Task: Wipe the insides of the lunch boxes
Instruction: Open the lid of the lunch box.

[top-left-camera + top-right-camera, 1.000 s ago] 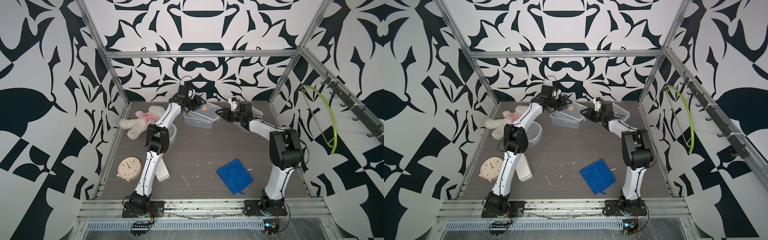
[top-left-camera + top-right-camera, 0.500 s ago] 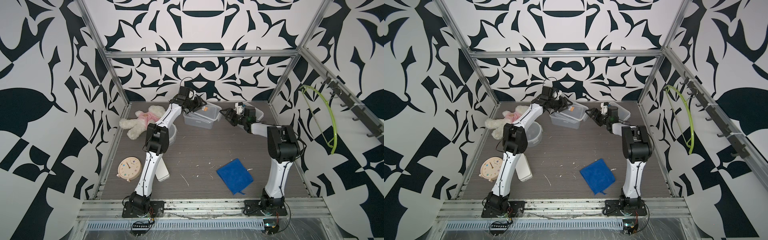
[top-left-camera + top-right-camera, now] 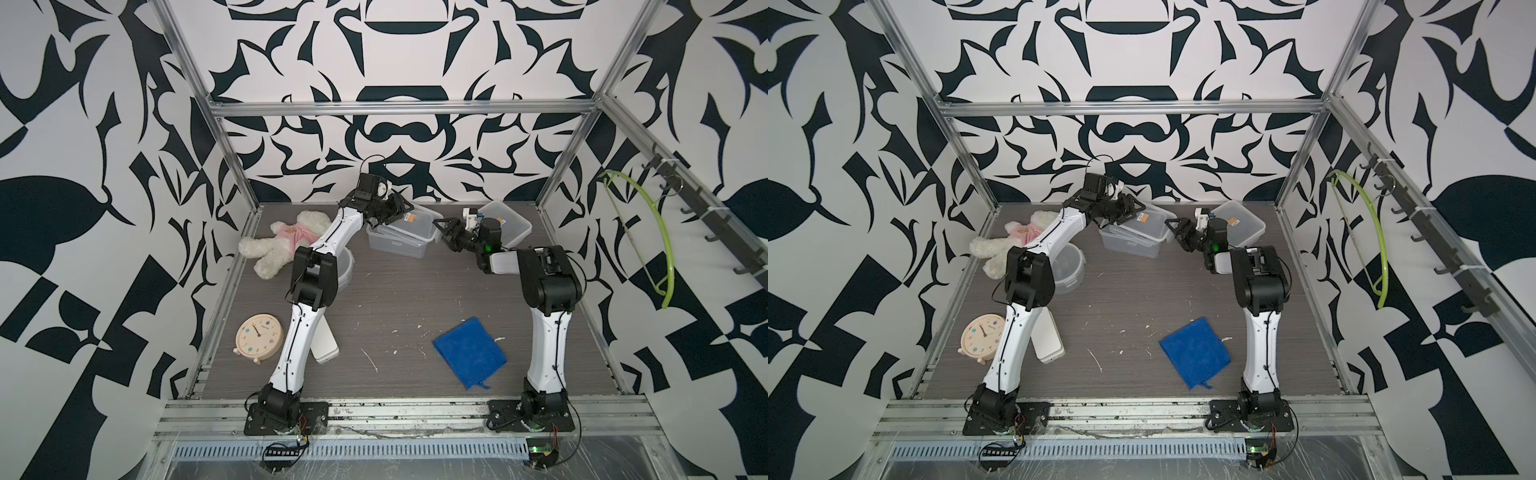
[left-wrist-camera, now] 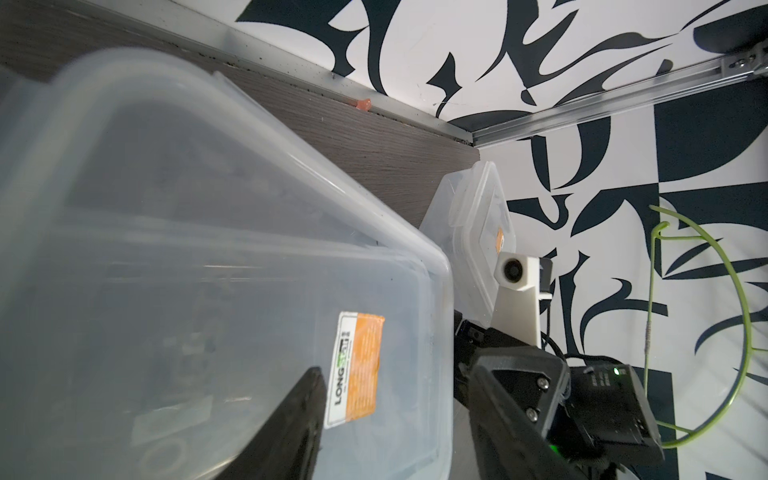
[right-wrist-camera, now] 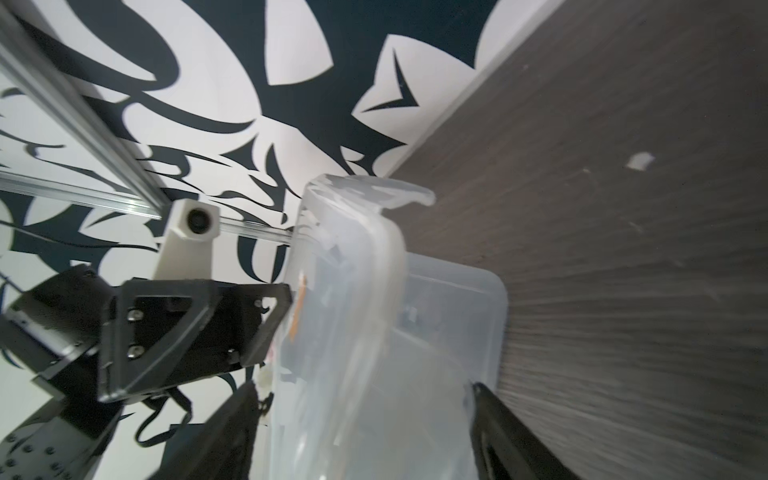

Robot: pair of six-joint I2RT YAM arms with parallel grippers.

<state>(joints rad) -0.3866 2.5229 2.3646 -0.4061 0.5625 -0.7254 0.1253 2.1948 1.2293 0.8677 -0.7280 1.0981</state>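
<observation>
Three clear translucent plastic lunch boxes sit on the desk [image 3: 415, 299]: two rectangular, the middle box [image 3: 395, 247] and the corner box [image 3: 519, 235], and one round box [image 3: 1071, 270]. Two clear rectangular lids each bear one orange sticker: the raised lid [image 3: 417, 218] and the corner lid [image 3: 498, 210]. There is one blue square cloth [image 3: 469, 353], one cream round alarm clock [image 3: 257, 336], one white plush bear in pink [image 3: 286, 241], one flat white rectangular case [image 3: 326, 347] and one green hoop-shaped hanger [image 3: 668, 266].
</observation>
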